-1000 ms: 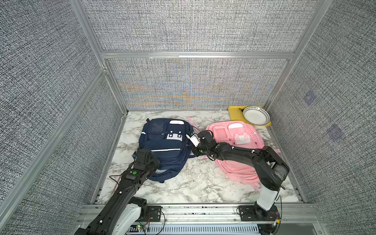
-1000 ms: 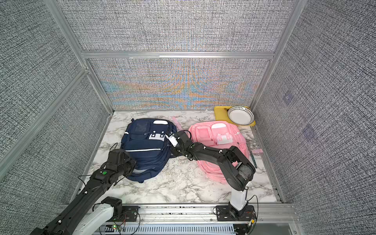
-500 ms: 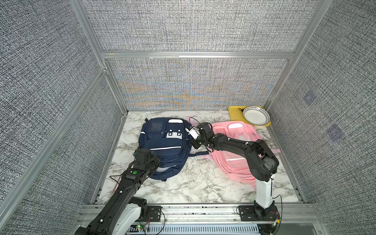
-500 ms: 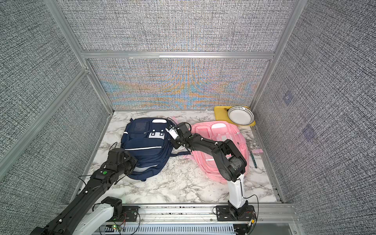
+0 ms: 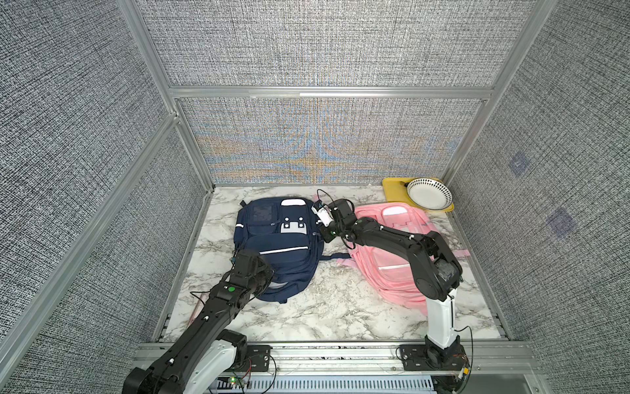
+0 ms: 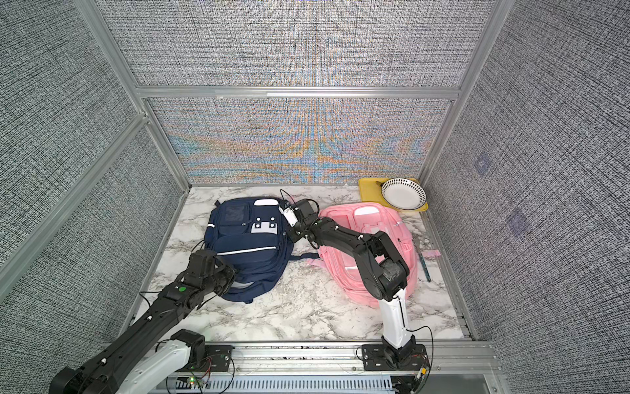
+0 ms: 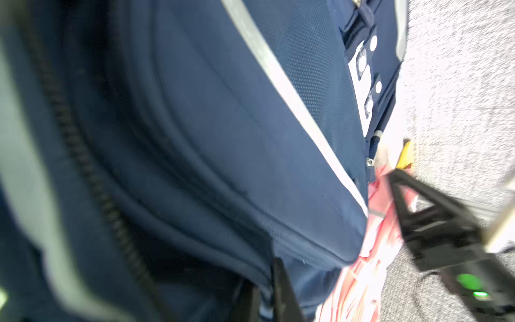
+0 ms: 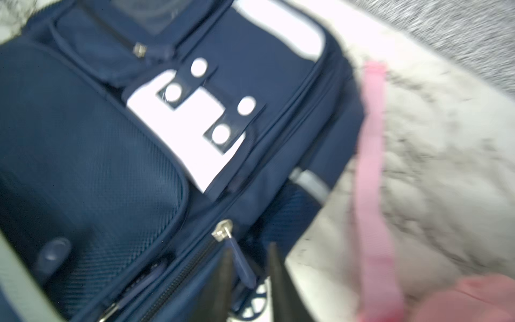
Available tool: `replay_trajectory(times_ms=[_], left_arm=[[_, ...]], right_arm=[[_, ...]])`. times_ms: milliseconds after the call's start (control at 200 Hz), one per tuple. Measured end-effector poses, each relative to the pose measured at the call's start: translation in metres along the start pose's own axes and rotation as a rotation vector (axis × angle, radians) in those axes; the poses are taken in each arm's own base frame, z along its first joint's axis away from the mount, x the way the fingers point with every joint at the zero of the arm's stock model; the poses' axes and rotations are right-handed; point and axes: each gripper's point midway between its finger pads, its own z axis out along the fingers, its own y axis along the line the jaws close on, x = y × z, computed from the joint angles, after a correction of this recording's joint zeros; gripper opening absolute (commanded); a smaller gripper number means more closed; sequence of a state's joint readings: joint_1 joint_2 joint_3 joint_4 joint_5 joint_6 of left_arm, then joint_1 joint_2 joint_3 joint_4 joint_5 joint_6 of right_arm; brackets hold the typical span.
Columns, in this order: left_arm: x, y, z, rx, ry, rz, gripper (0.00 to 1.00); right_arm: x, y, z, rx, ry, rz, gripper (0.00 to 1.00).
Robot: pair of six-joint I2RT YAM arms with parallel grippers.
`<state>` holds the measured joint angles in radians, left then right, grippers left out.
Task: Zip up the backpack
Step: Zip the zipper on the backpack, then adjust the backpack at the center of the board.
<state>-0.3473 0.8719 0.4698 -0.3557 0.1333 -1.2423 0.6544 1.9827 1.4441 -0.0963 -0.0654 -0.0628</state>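
Observation:
The navy backpack [image 5: 279, 245] [image 6: 249, 245] lies flat on the marble table, seen in both top views. My left gripper [image 5: 264, 274] [image 6: 229, 273] sits at its near left corner. In the left wrist view its fingers [image 7: 281, 290] stand slightly parted, and a fold of navy fabric lies in the left gripper [image 7: 264, 276]. My right gripper [image 5: 324, 235] [image 6: 293, 235] hovers at the bag's right side. In the right wrist view the right gripper [image 8: 250, 248] is open. The blue zipper pull [image 8: 242, 264] lies loose between its fingers, just below the silver slider [image 8: 223, 230].
A pink backpack [image 5: 392, 249] [image 6: 371, 235] lies right of the navy one, under my right arm, and its pink strap [image 8: 370, 167] trails on the marble. A yellow tray [image 5: 393, 191] holding a dotted white bowl [image 5: 429, 194] stands at the back right. Fabric walls enclose the table.
My right gripper has moved a little toward the back along the navy bag's right side, with the elbow folding in. The left arm has stayed at the near corner.

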Motion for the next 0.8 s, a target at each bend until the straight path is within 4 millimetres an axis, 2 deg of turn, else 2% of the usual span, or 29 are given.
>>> replay_trajectory(times_ms=[80, 210, 315, 415, 611, 691, 801], left_arm=[[-0.002, -0.002, -0.007, -0.01, -0.012, 0.031, 0.53], [-0.016, -0.01, -0.022, -0.029, -0.078, 0.095, 0.61], [-0.033, -0.017, -0.038, -0.047, -0.153, 0.15, 0.6], [-0.057, -0.009, -0.044, -0.099, -0.224, 0.155, 0.6], [-0.095, 0.029, -0.032, -0.247, -0.237, 0.082, 0.58], [-0.111, 0.038, -0.026, -0.295, -0.222, 0.049, 0.57], [-0.135, 0.04, -0.015, -0.318, -0.199, 0.02, 0.56]], right_arm=[[-0.009, 0.01, -0.017, -0.001, -0.029, 0.014, 0.47], [-0.01, 0.041, -0.035, -0.039, -0.038, 0.039, 0.48], [-0.002, 0.064, -0.045, -0.084, -0.024, 0.09, 0.49], [0.008, 0.092, -0.053, -0.155, -0.012, 0.143, 0.51], [0.008, 0.157, -0.059, -0.303, -0.017, 0.163, 0.51], [0.009, 0.173, -0.052, -0.324, -0.007, 0.161, 0.51], [0.01, 0.189, -0.042, -0.332, 0.002, 0.143, 0.51]])
